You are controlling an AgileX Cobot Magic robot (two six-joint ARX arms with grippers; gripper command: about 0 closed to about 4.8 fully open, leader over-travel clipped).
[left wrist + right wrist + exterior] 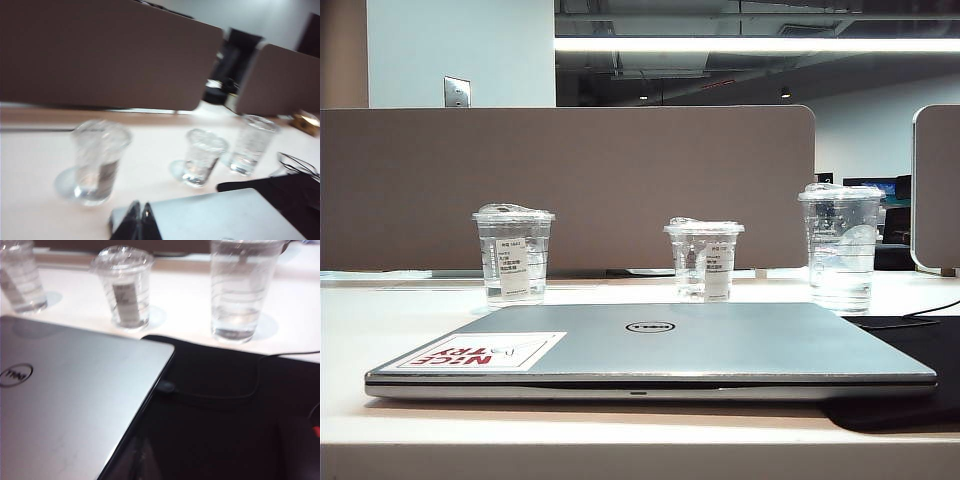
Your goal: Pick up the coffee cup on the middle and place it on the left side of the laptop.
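- End effector, left (139, 212): fingertips pressed together, empty, above the laptop (220, 215).
- Right end effector: fingertips pressed together, empty.
- Coffee cup (704, 259) stands behind the laptop, between two other cups (513, 254) (841, 247).

coffee cup (125, 287), beside laptop (65, 400), black mat (225, 415)

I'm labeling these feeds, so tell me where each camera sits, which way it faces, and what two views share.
Exterior view: low at the table's near edge, facing the grey partition across the closed Dell laptop; neither arm nor hand shows.
Left wrist view: above the laptop's near left, angled toward the cups; the left hand shows, fingertips shut and empty.
Right wrist view: over the laptop's right corner and the black mat; the right hand shows, fingertips shut.
Shared: the middle coffee cup appears in every view.
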